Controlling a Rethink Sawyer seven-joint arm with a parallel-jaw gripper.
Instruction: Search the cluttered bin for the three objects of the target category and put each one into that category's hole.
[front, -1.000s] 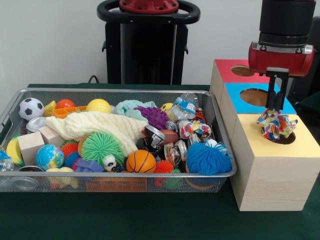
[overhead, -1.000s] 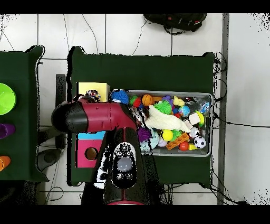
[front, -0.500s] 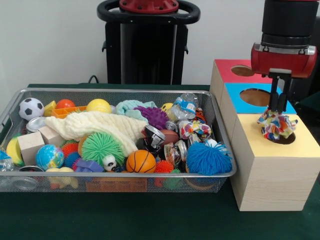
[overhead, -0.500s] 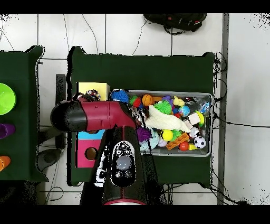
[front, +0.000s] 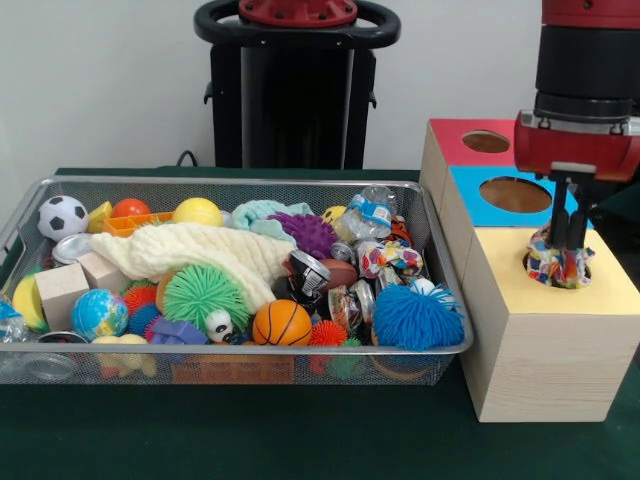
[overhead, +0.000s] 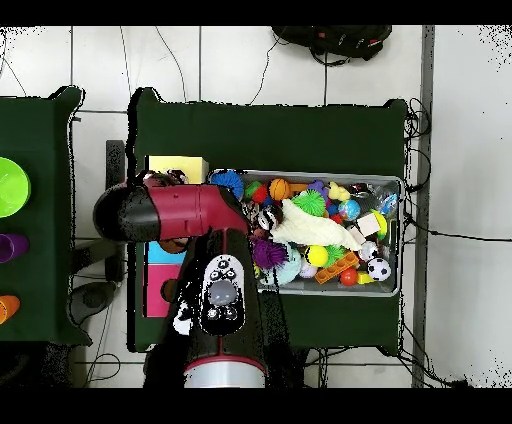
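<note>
Presently, well to the left of the fingers, a wire-mesh bin (front: 240, 350) is seen, filled with small toys. Item: a soccer ball (front: 62, 216) at its far left corner. Item: two pale wooden blocks (front: 62, 292) and a globe ball (front: 99, 313) near the front left. Item: a cream knitted cloth (front: 200, 252) draped across the middle, with a green rubbery-spined ball (front: 204, 296) beside it. Item: a small basketball (front: 281, 323) against the front wall. Item: a blue stringy pom ball (front: 417, 316) at the bin's right end, the nearest of these to the fingers.

Further right, a wooden box (front: 545, 350) with three round holes is set just beside the bin; its top panels are red, blue and yellow. The gripper (front: 568, 228) is held over the yellow panel's hole (front: 557, 270), its fingers (front: 560, 225) narrow and closed on a multicoloured fabric scrunchie (front: 556, 262), a ruffled, patterned ring of cloth. The scrunchie is lodged partly inside that hole, directly beneath the fingers, with its upper folds above the rim. Behind the fingers, the blue panel's hole (front: 515, 193) and the red panel's hole (front: 486, 141) are left uncovered.
</note>
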